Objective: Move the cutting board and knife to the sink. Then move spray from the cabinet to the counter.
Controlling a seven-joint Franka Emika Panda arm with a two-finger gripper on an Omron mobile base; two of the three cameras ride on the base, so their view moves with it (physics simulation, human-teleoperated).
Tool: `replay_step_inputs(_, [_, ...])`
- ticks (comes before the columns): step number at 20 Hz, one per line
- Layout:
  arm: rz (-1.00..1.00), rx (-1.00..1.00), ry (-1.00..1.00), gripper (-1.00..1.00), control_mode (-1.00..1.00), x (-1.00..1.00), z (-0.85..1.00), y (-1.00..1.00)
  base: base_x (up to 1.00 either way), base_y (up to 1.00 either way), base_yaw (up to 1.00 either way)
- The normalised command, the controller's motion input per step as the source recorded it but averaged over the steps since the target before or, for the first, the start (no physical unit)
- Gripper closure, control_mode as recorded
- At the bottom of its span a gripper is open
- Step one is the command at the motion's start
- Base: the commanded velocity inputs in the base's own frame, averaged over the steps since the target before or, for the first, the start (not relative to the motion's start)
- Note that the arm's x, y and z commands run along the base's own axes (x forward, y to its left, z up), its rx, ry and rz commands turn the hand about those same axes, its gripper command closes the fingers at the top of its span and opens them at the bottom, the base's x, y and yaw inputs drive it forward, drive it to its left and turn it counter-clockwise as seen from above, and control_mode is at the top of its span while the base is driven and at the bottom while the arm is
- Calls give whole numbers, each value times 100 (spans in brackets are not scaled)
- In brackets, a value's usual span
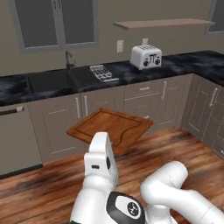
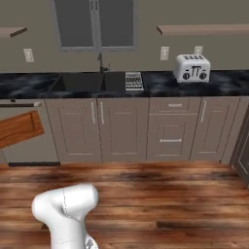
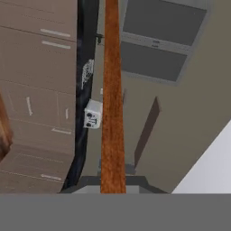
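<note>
Fingers clamped, seemingly on one cutting board [image 1: 111,126] held aloft, one sink [image 1: 47,80], one toaster [image 1: 146,57]

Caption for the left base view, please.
The gripper, shut on the cutting board, carries it above the floor, short of the sink.

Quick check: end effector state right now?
End effector: closed on the cutting board, held in the air in front of the counter.
</note>
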Motion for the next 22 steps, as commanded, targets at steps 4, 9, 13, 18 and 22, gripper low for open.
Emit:
replay_step_inputs(4, [0,0,0,100,100,0,0,0,100,-34,13])
replay_step_inputs(9, [0,0,0,100,100,0,0,0,100,-31,14])
replay_step_inputs(13, [0,0,0,100,100,0,0,0,100,-23,16])
replay_step_inputs(18, [0,0,0,100,100,0,0,0,100,-10,19])
replay_step_inputs(22, [0,0,0,100,100,0,0,0,100,0,22])
